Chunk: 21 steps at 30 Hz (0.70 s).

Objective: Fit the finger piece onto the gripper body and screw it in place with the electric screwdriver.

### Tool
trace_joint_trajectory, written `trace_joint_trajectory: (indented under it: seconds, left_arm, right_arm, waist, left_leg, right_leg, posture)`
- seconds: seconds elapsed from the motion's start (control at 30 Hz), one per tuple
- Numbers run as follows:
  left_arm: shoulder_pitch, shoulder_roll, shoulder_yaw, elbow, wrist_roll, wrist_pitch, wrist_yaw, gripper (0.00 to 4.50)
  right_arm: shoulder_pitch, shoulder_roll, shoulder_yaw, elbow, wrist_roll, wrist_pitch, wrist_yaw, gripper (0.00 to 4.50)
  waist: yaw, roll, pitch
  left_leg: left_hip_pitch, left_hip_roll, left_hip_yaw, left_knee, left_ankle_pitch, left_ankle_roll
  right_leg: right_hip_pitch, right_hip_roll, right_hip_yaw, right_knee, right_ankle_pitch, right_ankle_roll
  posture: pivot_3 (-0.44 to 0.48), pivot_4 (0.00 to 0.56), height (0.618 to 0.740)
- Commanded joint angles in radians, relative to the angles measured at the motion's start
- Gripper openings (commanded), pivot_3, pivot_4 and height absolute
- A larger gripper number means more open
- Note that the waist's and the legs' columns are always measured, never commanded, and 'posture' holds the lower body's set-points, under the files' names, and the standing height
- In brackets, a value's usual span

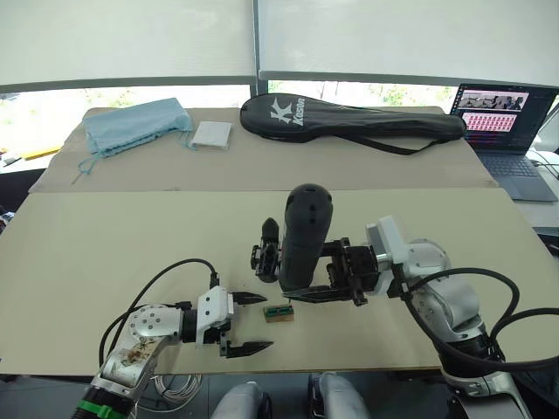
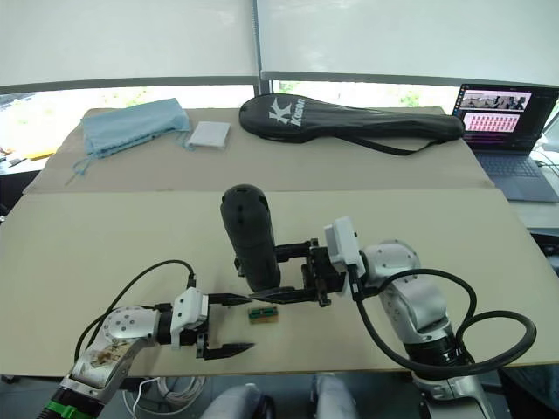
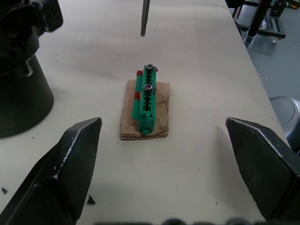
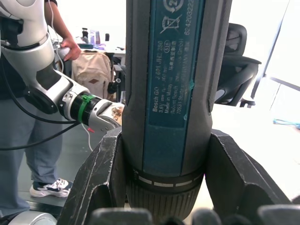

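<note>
The bench (image 1: pixel 105 262) is a pale tan board under bright, blind-covered windows. Towards twelve o'clock lie a black racket bag (image 1: pixel 349 122) lettered "Kason" in white, a light blue cloth (image 1: pixel 135 127) and a small white pad (image 1: pixel 212 134); a laptop (image 1: pixel 502 122) sits at two o'clock. The right end effector (image 1: pixel 319 275) is clamped on the electric screwdriver (image 1: pixel 306 236), held upright with its bit down at the bench centre; its label reads "Bosch" and "3,6 V". The gripper body (image 1: pixel 266 253) stands just behind it. The left end effector (image 1: pixel 249 323), at seven o'clock, gapes wide around nothing, beside a green piece on folded tan cardboard (image 1: pixel 279 312). A person (image 4: pixel 28 154) stands beyond.
</note>
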Motion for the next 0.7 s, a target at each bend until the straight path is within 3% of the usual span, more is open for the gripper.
trace_joint_trajectory:
  seconds: [0.03,0.7]
  left_arm:
    - [-0.008,-0.011,-0.013,-0.013,0.004,-0.012,0.007,4.5]
    - [-0.001,-0.032,-0.03,0.02,0.017,-0.019,0.025,4.5]
  right_arm:
    - [-0.006,-0.007,-0.008,-0.048,0.021,-0.004,-0.009,1.93]
    - [0.001,-0.012,0.024,-0.022,-0.007,-0.026,-0.014,1.93]
  waist:
    - [0.0,0.0,0.0]
    - [0.0,0.0,0.0]
  left_leg:
    - [0.0,0.0,0.0,0.0,0.0,0.0]
    - [0.0,0.0,0.0,0.0,0.0,0.001]
  right_leg:
    - [0.0,0.0,0.0,0.0,0.0,0.0]
    - [0.0,0.0,0.0,0.0,0.0,0.0]
  posture:
    - [0.0,0.15,0.74]
    - [0.0,0.15,0.74]
